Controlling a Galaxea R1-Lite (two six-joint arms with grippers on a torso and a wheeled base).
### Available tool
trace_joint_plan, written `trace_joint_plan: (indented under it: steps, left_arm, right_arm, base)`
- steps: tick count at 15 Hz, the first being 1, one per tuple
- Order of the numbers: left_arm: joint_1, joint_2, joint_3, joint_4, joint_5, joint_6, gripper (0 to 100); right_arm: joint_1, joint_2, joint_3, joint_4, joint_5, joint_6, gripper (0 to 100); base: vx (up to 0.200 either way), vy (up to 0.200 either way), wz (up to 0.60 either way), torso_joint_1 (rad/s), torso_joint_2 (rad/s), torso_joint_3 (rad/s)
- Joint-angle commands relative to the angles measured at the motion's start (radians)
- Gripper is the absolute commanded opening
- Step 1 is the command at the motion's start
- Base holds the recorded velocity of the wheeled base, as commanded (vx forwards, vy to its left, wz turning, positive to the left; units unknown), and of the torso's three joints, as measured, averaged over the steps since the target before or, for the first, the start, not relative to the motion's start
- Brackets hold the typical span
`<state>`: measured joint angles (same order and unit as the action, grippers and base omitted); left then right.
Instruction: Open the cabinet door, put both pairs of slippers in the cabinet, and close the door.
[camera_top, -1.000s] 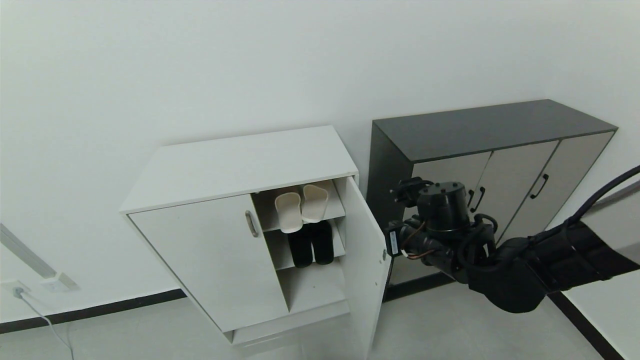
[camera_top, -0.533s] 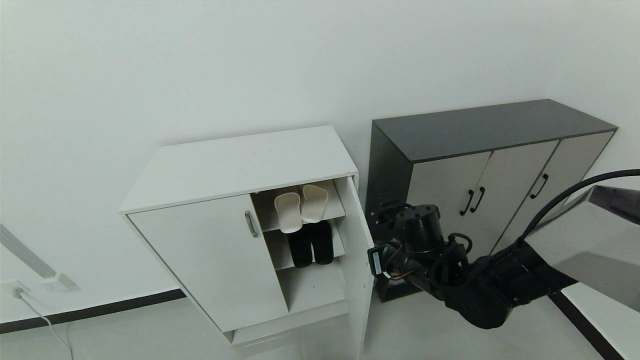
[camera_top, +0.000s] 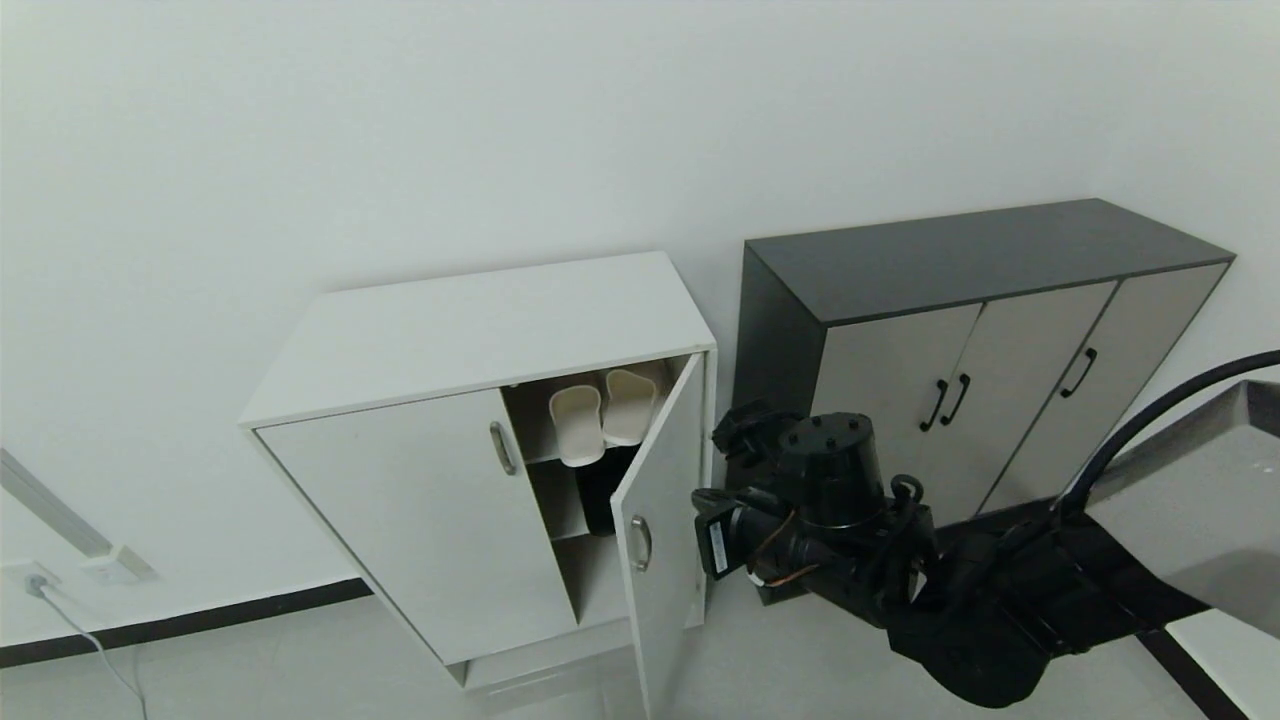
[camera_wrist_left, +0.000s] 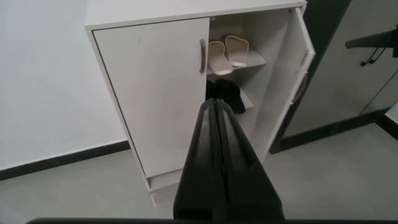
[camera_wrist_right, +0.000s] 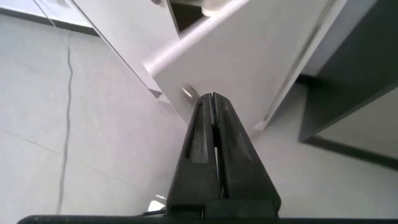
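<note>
My right end effector is clenched, its two fingers pressed flat together with nothing between them. Its tip lies over the outer face of the cabinet door, just beside the door handle. From my right wrist I cannot tell whether it touches the panel. That view also takes in a cable trailing across the floor, but only a sliver of the shelves.

The head view supplies what the wrist does not. The door is hinged on the right side of the white cabinet and stands roughly halfway across the opening, with my right arm on its outer side. In the gap the beige slippers lie side by side on the top shelf. The black slippers are on the shelf below, partly hidden by the door's edge. The cabinet's left door is closed. A dark cabinet stands just beside the white one, its doors closed.

My left end effector is also clenched on nothing and hangs well back from the cabinet front. From my left wrist both pairs show inside the open half, beige above black, with the black pair less hidden by the door than in the head view.
</note>
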<state>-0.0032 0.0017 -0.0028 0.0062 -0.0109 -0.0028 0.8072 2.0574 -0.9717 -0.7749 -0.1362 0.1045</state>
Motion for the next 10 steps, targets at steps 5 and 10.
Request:
trace_joint_plan:
  steps: [5, 10]
  left_arm:
    - [0.000, 0.000, 0.000, 0.000, 0.000, 0.000, 0]
    - [0.000, 0.000, 0.000, 0.000, 0.000, 0.000, 0]
  right_arm:
    - [0.000, -0.010, 0.018, -0.003, 0.003, -0.009, 0]
    - [0.001, -0.003, 0.027, -0.004, 0.006, -0.008, 0]
  base:
    - [0.000, 0.000, 0.12, 0.000, 0.00, 0.000]
    - [0.000, 0.000, 0.60, 0.003, 0.00, 0.004]
